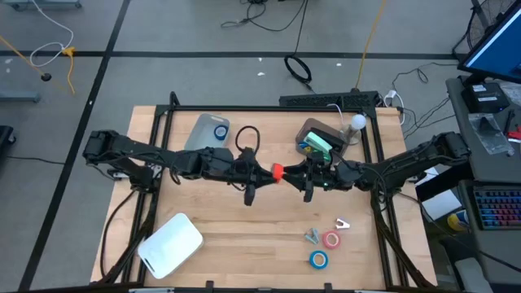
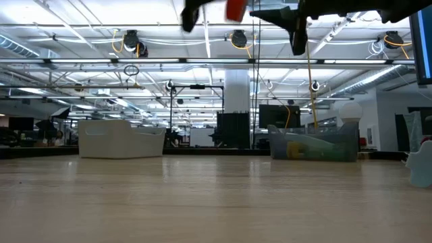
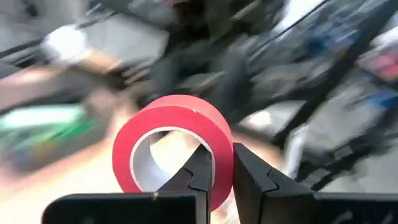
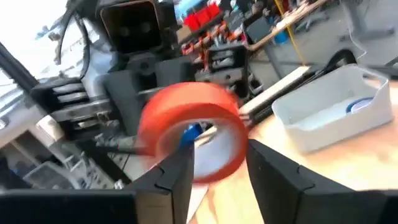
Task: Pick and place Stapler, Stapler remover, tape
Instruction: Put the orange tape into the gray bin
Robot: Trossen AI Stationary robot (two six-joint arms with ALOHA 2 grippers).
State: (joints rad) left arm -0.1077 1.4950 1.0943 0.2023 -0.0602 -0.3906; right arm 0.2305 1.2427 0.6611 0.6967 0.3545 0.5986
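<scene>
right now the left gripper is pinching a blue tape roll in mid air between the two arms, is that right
Not quite: the roll is red, not blue. The left wrist view shows the left gripper pinching the wall of a red tape roll, and the high view shows it in mid air between the two arms.

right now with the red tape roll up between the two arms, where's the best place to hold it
Grip it across the ring's wall, one finger inside the pale core and one outside. The left gripper holds the red tape roll that way now, so the right gripper, jaws open around the roll, is best off the opposite wall.
</scene>
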